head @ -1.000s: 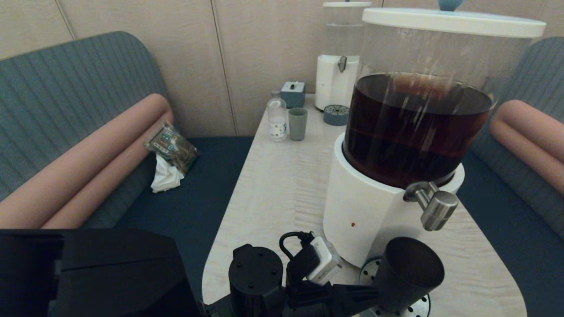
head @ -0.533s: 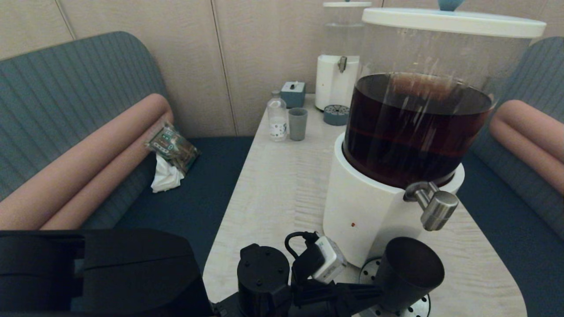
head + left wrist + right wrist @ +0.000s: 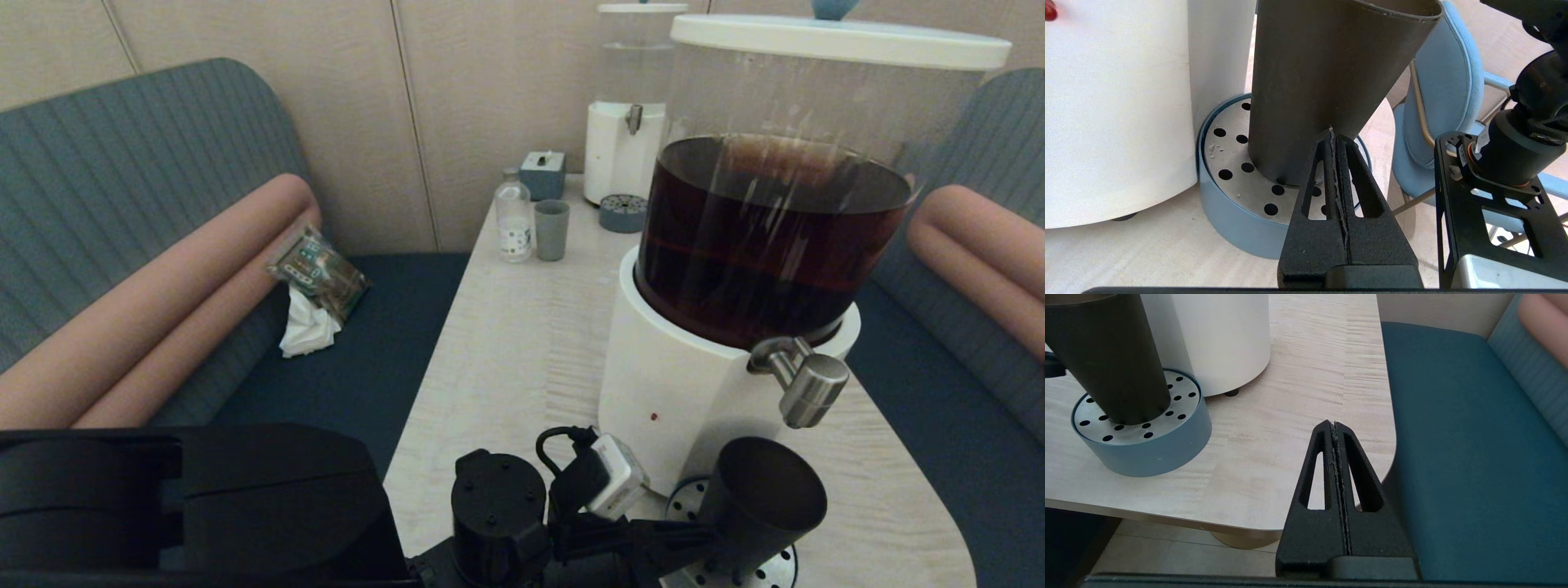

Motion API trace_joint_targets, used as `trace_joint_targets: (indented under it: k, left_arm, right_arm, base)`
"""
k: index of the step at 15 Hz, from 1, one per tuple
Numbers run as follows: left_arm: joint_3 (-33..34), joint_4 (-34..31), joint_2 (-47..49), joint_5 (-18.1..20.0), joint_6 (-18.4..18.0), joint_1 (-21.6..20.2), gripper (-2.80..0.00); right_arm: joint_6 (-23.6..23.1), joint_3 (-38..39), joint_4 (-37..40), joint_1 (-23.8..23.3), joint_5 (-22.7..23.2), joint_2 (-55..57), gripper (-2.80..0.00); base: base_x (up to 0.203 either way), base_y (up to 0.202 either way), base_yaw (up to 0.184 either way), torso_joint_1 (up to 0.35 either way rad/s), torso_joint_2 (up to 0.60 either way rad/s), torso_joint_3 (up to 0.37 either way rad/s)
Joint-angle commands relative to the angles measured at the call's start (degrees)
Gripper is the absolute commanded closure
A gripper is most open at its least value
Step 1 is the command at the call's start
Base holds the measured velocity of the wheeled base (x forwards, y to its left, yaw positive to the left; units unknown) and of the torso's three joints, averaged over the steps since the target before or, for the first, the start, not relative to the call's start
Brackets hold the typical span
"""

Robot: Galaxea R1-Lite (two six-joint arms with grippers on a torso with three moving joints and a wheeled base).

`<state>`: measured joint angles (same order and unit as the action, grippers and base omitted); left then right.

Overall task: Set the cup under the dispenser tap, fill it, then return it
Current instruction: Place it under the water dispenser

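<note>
The matte black cup (image 3: 759,506) stands on the blue drip tray (image 3: 684,496) in front of the big white-based dispenser (image 3: 678,392) of dark brown liquid. Its rim lies just below the steel tap (image 3: 804,388). My left gripper (image 3: 704,541) reaches in from the left, shut with nothing between its fingers. In the left wrist view the left gripper (image 3: 1333,130) has its tip against the cup (image 3: 1327,81), above the drip tray (image 3: 1229,228). My right gripper (image 3: 1333,424) is shut and empty off the table's near right corner, apart from the cup (image 3: 1110,359).
At the far end of the table (image 3: 522,343) stand a grey-green tumbler (image 3: 552,229), a small bottle (image 3: 514,220), a blue box (image 3: 543,174) and a clear-liquid dispenser (image 3: 629,122). Blue benches flank the table; a packet (image 3: 318,273) lies on the left one.
My left arm has shifted a little to the right, toward the cup. The cup has moved slightly to the right, and the tap stays where it was.
</note>
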<state>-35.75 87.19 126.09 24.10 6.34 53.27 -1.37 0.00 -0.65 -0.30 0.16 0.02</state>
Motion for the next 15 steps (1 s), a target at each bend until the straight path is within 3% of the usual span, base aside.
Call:
trace_joint_targets:
  k: [1, 15]
  left_arm:
    - [-0.28, 0.48, 0.62, 0.16, 0.08, -0.01, 0.00]
    - [-0.77, 0.48, 0.48, 0.16, 0.16, -0.01, 0.00]
  right_arm:
    - [-0.04, 0.36, 0.02, 0.04, 0.02, -0.20, 0.00]
    - [-0.04, 0.44, -0.05, -0.05, 0.02, -0.20, 0.00]
  base:
    - [0.000, 0.000, 0.000, 0.000, 0.00, 0.000]
    - [0.000, 0.000, 0.000, 0.000, 0.00, 0.000]
